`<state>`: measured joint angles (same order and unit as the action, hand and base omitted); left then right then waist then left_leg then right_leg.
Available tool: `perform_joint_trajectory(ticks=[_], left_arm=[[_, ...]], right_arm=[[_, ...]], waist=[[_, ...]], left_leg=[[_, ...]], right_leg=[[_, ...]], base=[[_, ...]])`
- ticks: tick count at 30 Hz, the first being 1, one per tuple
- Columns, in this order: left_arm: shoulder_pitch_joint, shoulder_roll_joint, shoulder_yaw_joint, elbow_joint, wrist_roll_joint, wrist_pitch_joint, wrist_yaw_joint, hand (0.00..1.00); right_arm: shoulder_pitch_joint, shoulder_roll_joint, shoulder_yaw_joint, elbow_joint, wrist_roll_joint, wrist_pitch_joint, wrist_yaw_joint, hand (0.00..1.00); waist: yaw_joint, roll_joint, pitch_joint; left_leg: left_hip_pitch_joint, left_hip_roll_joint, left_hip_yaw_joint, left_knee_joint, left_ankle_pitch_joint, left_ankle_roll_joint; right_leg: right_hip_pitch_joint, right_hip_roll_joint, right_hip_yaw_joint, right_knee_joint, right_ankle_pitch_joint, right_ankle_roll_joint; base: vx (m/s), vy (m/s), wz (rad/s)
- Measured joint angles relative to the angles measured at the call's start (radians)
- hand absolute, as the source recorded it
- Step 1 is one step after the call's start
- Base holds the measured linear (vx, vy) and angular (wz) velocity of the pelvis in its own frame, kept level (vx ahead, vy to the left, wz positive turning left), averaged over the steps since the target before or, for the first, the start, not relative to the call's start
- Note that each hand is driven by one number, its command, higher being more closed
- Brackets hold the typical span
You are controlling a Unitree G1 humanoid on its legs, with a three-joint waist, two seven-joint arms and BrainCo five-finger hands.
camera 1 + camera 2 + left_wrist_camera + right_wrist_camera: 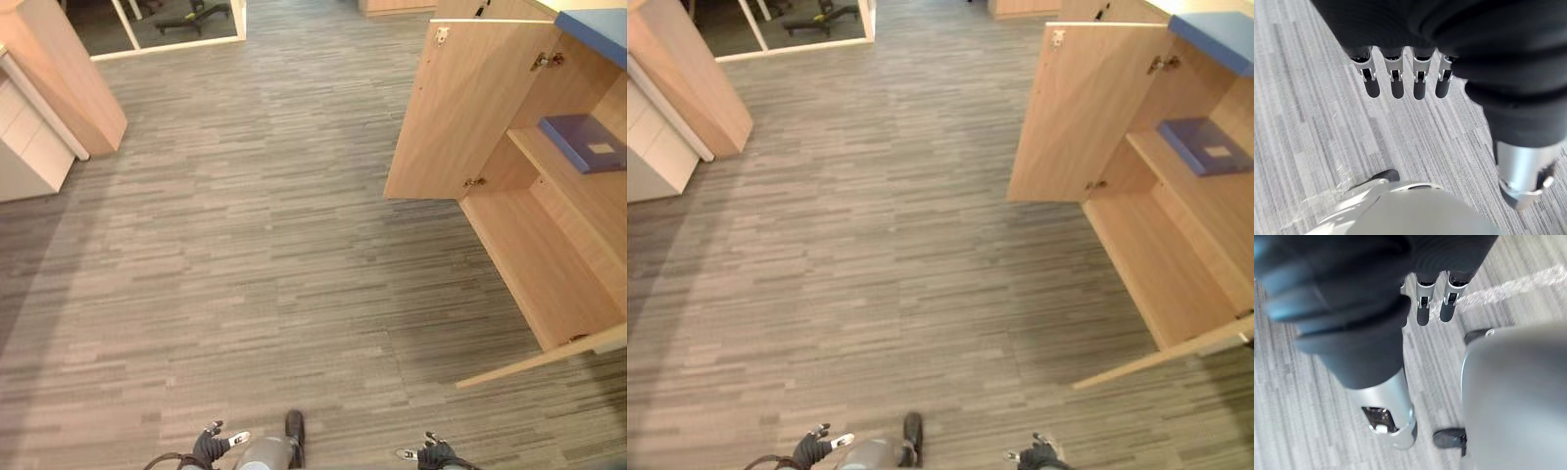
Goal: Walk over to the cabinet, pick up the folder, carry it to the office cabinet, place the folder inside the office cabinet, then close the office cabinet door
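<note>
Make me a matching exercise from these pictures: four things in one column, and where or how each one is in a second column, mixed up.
Things:
1 folder
2 cabinet door
3 left hand
4 chair

Place or state:
A swung wide open
B behind the glass wall
C lying on the shelf
D empty, fingers straight, above the carpet

Pairs: 1-C, 2-A, 3-D, 4-B

Folders: two blue folders [586, 143]
Shelves: one shelf [578, 191], carrying one folder
Open cabinets: one office cabinet [549, 255]
Doors: two, far door [460, 108] and near door [549, 360], both swung out
Hinges: two on the far door, upper hinge [547, 61] and lower hinge [474, 182]
Other units: two, wooden unit [69, 78] and white unit [29, 147]
Hands: two, left hand [210, 446] and right hand [434, 453]
</note>
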<state>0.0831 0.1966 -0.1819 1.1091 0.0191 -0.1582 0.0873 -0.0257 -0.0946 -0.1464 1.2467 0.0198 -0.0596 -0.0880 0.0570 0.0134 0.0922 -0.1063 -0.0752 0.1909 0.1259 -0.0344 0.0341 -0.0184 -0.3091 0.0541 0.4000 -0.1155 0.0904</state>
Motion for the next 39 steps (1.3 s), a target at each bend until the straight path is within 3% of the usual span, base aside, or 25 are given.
perform_joint_trajectory(ticks=[2,4,5,7,9,10,11,12,13,14,16,18,20,22,23,25,28,30,32,33,34,35,36,39], left_arm=[[0.007,0.006,-0.026,-0.021,-0.032,-0.001,-0.009,0.0],[0.008,0.004,-0.046,-0.026,-0.044,-0.005,-0.013,0.0],[0.008,0.004,-0.052,-0.028,-0.047,-0.009,-0.019,0.0],[0.009,-0.003,-0.052,-0.024,-0.051,-0.01,-0.027,0.0],[0.008,-0.006,-0.044,-0.017,-0.051,-0.01,-0.038,0.0],[0.009,-0.006,-0.034,-0.015,-0.05,-0.01,-0.038,0.0],[0.008,-0.001,-0.011,-0.007,-0.05,-0.01,-0.039,0.0],[0.001,-0.003,0.009,0.013,-0.05,-0.008,-0.038,0.0],[0.001,-0.011,0.022,0.021,-0.05,-0.007,-0.038,0.0],[0.0,-0.043,0.067,0.031,-0.036,-0.006,-0.038,0.0],[0.002,-0.064,0.121,0.031,-0.028,-0.005,-0.039,0.0],[0.004,-0.079,0.192,0.032,-0.032,-0.003,-0.038,0.0],[0.007,-0.09,0.264,0.02,-0.048,-0.002,-0.038,0.0],[0.028,-0.124,0.363,-0.02,-0.132,-0.004,-0.033,0.0],[0.045,-0.145,0.405,-0.036,-0.165,-0.006,-0.028,0.0],[0.061,-0.147,0.42,-0.041,-0.194,-0.009,-0.021,0.0],[0.073,-0.144,0.403,-0.04,-0.194,-0.009,-0.004,0.0],[0.077,-0.137,0.387,-0.041,-0.193,-0.014,-0.002,0.0],[0.075,-0.126,0.366,-0.041,-0.188,-0.018,-0.002,0.0],[0.075,-0.125,0.358,-0.041,-0.196,-0.022,-0.002,0.0],[0.077,-0.125,0.353,-0.04,-0.212,-0.025,-0.001,0.0],[0.075,-0.122,0.349,-0.039,-0.227,-0.025,0.0,0.0],[0.074,-0.108,0.346,-0.039,-0.241,-0.026,0.001,0.0],[0.068,-0.093,0.351,-0.037,-0.276,-0.027,0.003,0.0]], right_arm=[[-0.006,0.014,-0.023,-0.036,0.001,-0.002,0.007,0.0],[-0.012,0.008,-0.026,-0.036,0.008,-0.002,0.006,0.0],[-0.014,0.007,-0.026,-0.037,0.029,-0.006,0.006,0.0],[-0.021,0.005,-0.026,-0.041,0.081,-0.018,0.006,0.0],[-0.019,0.009,-0.029,-0.057,0.125,-0.025,0.006,0.0],[-0.019,0.014,-0.029,-0.058,0.132,-0.025,0.006,0.0],[-0.017,0.02,-0.031,-0.055,0.152,-0.025,0.005,0.0],[-0.013,0.025,-0.032,-0.055,0.16,-0.026,0.006,0.0],[-0.008,0.022,-0.029,-0.055,0.16,-0.026,0.006,0.0],[-0.011,0.009,-0.028,-0.057,0.156,-0.026,0.007,0.0],[-0.012,0.0,-0.03,-0.056,0.157,-0.025,0.007,0.0],[-0.007,0.008,-0.034,-0.056,0.152,-0.025,0.008,0.0],[0.016,0.02,-0.065,-0.056,0.151,-0.025,0.009,0.0],[0.025,0.016,-0.065,-0.057,0.152,-0.023,0.01,0.0],[0.027,0.013,-0.058,-0.056,0.152,-0.024,0.01,0.0],[0.029,0.016,-0.058,-0.051,0.153,-0.021,0.009,0.0],[0.008,0.012,-0.058,0.0,0.154,-0.019,0.008,0.0],[0.004,0.015,-0.058,0.007,0.154,-0.018,0.007,0.0],[0.003,0.019,-0.058,0.007,0.154,-0.018,0.006,0.0],[0.003,0.021,-0.056,0.007,0.154,-0.018,0.006,0.0],[0.003,0.023,-0.047,0.007,0.155,-0.018,0.005,0.0],[-0.001,0.025,-0.048,0.006,0.156,-0.019,0.005,0.0],[-0.009,0.048,-0.048,0.007,0.156,-0.02,0.006,0.0],[-0.019,0.074,-0.05,0.008,0.155,-0.02,0.006,0.0]], waist=[[-0.012,-0.004,-0.009],[-0.021,0.005,-0.011],[-0.028,0.011,-0.004],[-0.032,0.03,0.011],[-0.048,0.042,0.03],[-0.049,0.039,0.029],[-0.045,0.018,0.036],[-0.052,0.009,0.038],[-0.054,0.012,0.034],[-0.053,0.04,0.028],[-0.055,0.058,0.027],[-0.061,0.055,0.027],[-0.061,0.041,0.022],[-0.042,0.042,0.023],[-0.037,0.047,0.019],[-0.021,0.043,0.02],[0.012,0.036,0.022],[0.012,0.026,0.026],[0.013,0.02,0.031],[0.015,0.02,0.031],[0.021,0.021,0.029],[0.024,0.019,0.029],[0.023,-0.003,0.023],[0.028,-0.036,0.025]], left_leg=[[0.115,-0.044,0.012,-0.042,-0.017,0.051],[0.181,-0.05,-0.004,-0.061,-0.03,0.061],[0.223,-0.04,-0.032,-0.07,-0.035,0.064],[0.267,0.004,-0.042,-0.069,-0.05,0.063],[0.304,0.064,-0.072,-0.067,-0.09,0.04],[0.31,0.074,-0.074,-0.068,-0.106,0.028],[0.324,0.076,-0.076,-0.071,-0.125,0.006],[0.342,0.079,-0.09,-0.07,-0.144,-0.013],[0.347,0.086,-0.097,-0.07,-0.153,-0.021],[0.35,0.123,-0.096,-0.072,-0.172,-0.042],[0.362,0.152,-0.101,-0.082,-0.179,-0.052],[0.381,0.19,-0.112,-0.049,-0.184,-0.063],[0.319,0.215,-0.125,0.143,-0.206,-0.1],[0.167,0.271,-0.119,0.525,-0.211,-0.124],[0.095,0.315,-0.085,0.692,-0.214,-0.119],[0.036,0.35,-0.026,0.774,-0.223,-0.104],[-0.067,0.3,0.022,0.639,-0.259,-0.09],[-0.107,0.244,0.011,0.457,-0.251,-0.096],[-0.136,0.186,-0.03,0.241,-0.17,-0.101],[-0.138,0.162,-0.06,0.092,-0.074,-0.102],[-0.128,0.152,-0.076,0.042,0.04,-0.117],[-0.116,0.144,-0.08,0.038,0.108,-0.104],[-0.119,0.122,-0.076,0.056,0.115,-0.085],[-0.109,0.093,-0.048,0.116,0.073,-0.024]], right_leg=[[-0.12,-0.055,-0.052,0.357,0.002,-0.042],[-0.142,-0.053,-0.123,0.456,-0.044,-0.041],[-0.145,-0.024,-0.192,0.456,-0.093,-0.045],[-0.155,0.067,-0.25,0.353,-0.137,-0.034],[-0.189,0.168,-0.272,0.147,-0.132,-0.033],[-0.201,0.185,-0.271,0.083,-0.116,-0.028],[-0.207,0.197,-0.265,-0.045,-0.047,-0.031],[-0.202,0.2,-0.257,-0.094,0.08,-0.045],[-0.201,0.207,-0.262,-0.097,0.104,-0.072],[-0.203,0.238,-0.279,-0.082,0.072,-0.091],[-0.205,0.258,-0.305,-0.048,0.024,-0.107],[-0.16,0.279,-0.348,-0.034,-0.03,-0.122],[-0.094,0.29,-0.375,-0.073,-0.055,-0.127],[0.004,0.325,-0.376,-0.148,-0.058,-0.135],[0.05,0.35,-0.374,-0.181,-0.055,-0.152],[0.108,0.368,-0.351,-0.22,-0.059,-0.159],[0.174,0.34,-0.282,-0.276,-0.057,-0.159],[0.211,0.298,-0.257,-0.305,-0.057,-0.143],[0.25,0.253,-0.242,-0.341,-0.058,-0.112],[0.284,0.23,-0.234,-0.363,-0.064,-0.091],[0.303,0.215,-0.219,-0.369,-0.074,-0.073],[0.316,0.209,-0.208,-0.373,-0.076,-0.069],[0.314,0.185,-0.195,-0.367,-0.07,-0.065],[0.3,0.133,-0.145,-0.317,-0.035,-0.027]], base=[[0.43,0.277,-0.18],[0.41,0.127,0.12],[0.44,0.022,0.16],[0.31,-0.067,0.11],[0.25,-0.14,0.22],[0.22,-0.188,0.24],[0.26,-0.278,0.23],[0.22,-0.242,0.21],[0.33,-0.316,0.17],[0.26,-0.21,0.05],[0.37,-0.301,0.17],[0.43,-0.321,0.5],[0.28,-0.207,0.5],[0.36,-0.22,0.08],[0.43,-0.183,-0.17],[0.34,-0.069,-0.34],[0.32,0.083,-0.71],[0.34,0.15,-0.43],[0.34,0.197,-0.25],[0.44,0.324,-0.31],[0.52,0.393,-0.38],[0.38,0.321,-0.41],[0.3,0.243,-0.29],[0.34,0.265,-0.2]])
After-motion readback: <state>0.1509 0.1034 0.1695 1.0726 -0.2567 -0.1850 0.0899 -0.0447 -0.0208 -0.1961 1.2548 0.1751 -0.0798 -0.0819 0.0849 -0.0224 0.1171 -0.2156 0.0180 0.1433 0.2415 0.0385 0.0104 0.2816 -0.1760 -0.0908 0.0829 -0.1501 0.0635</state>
